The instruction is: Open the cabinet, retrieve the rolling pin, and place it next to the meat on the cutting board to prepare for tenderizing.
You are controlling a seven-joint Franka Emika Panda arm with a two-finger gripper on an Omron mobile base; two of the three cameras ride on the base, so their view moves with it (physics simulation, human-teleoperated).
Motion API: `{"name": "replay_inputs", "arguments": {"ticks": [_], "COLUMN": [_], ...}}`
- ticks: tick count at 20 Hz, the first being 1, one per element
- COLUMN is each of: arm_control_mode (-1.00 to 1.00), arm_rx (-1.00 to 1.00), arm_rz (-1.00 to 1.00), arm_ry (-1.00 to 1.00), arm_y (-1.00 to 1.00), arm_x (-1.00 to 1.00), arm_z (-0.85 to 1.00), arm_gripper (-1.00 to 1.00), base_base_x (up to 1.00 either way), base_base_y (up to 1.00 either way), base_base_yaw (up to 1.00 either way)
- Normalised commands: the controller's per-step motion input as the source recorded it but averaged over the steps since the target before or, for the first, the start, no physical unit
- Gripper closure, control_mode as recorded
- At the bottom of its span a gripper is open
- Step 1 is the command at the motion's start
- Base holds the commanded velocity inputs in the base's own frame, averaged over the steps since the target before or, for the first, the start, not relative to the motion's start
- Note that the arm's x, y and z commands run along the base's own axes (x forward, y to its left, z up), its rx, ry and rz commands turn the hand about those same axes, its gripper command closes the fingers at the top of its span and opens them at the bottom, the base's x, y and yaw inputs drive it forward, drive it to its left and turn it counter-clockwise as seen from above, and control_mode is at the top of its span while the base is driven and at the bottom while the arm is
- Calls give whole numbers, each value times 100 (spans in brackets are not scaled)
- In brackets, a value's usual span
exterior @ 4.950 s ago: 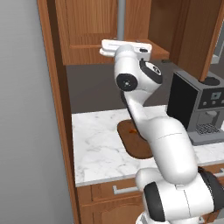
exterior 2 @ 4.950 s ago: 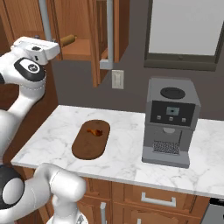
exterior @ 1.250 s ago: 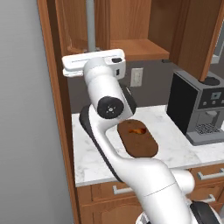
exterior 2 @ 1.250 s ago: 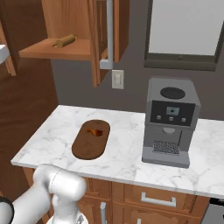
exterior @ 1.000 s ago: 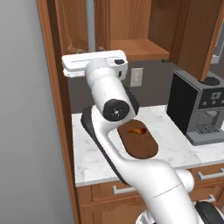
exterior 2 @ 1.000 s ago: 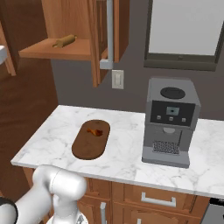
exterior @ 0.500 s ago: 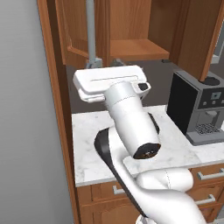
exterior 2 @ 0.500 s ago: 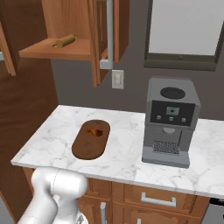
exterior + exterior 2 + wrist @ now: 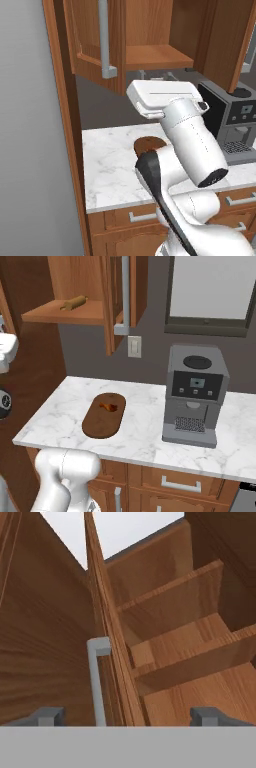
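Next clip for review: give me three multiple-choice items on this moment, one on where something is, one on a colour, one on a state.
1. Where is the rolling pin?
A. On the cabinet shelf
B. On the cutting board
C. On top of the coffee machine

2. What colour is the meat?
A. Green
B. Orange-brown
C. White

3. How do the cabinet doors stand?
A. Both closed
B. Both removed
C. Swung open

Answers:
1 A: in the right base view it lies on the exposed shelf, above the counter.
2 B: a small orange-brown piece on the dark board.
3 C: the shelf is exposed and the door with the silver handle stands out from the cabinet.
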Motion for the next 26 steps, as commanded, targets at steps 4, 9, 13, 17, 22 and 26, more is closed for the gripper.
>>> {"name": "replay_inputs", "arguments": {"ticks": [4, 9, 13, 17, 22, 26], "arm_control_mode": [-100, -100, -100, -100, -100, -100], "arm_rx": [4, 3, 1, 4, 5, 7], "arm_rz": [7, 8, 14, 30, 37, 32], "arm_ry": [11, 12, 15, 18, 19, 16], "arm_y": [-60, -64, -44, 0, 7, 6], "arm_x": [4, 3, 3, 32, 50, 63], "arm_z": [0, 0, -3, -11, -14, -11], "arm_gripper": [-100, -100, -100, -100, -100, -100], "base_base_x": [0, 0, 0, 0, 0, 0], "base_base_y": [0, 0, 0, 0, 0, 0], "base_base_yaw": [0, 0, 0, 0, 0, 0]}}
